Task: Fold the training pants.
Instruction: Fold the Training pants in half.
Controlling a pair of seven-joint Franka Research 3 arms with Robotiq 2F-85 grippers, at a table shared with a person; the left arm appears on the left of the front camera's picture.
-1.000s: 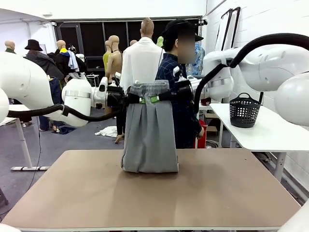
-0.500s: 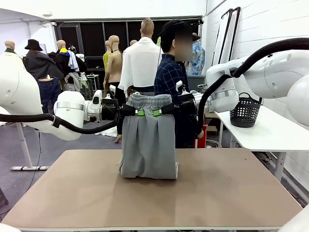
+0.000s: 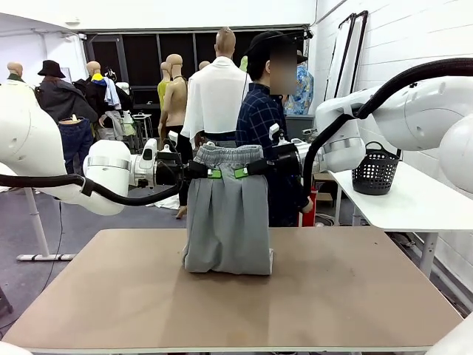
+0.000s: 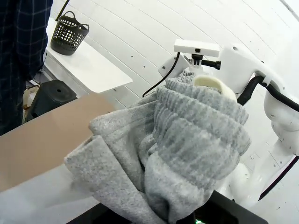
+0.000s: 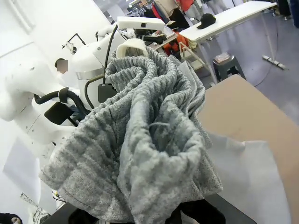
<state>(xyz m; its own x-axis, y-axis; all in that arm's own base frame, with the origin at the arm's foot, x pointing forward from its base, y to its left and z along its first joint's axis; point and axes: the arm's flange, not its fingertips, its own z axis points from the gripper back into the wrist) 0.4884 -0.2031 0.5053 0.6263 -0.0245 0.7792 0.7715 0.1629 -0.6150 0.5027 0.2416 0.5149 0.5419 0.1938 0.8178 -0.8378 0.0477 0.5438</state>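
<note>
Light grey soft jersey training pants (image 3: 227,214): hanging upright over brown table (image 3: 355,296), lower end bunching on it. Left pincer (image 3: 212,173) and right pincer (image 3: 241,172) clamping shut on gathered waistband (probably holding fabric flat and straight for laying into a fold).

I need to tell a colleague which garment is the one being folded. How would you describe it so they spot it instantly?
Look at the brown table. Hanging above its far middle are the training pants, their hem bunched on the tabletop. They are plain light grey, with a gathered waistband pinched between the left gripper and right gripper.
</note>
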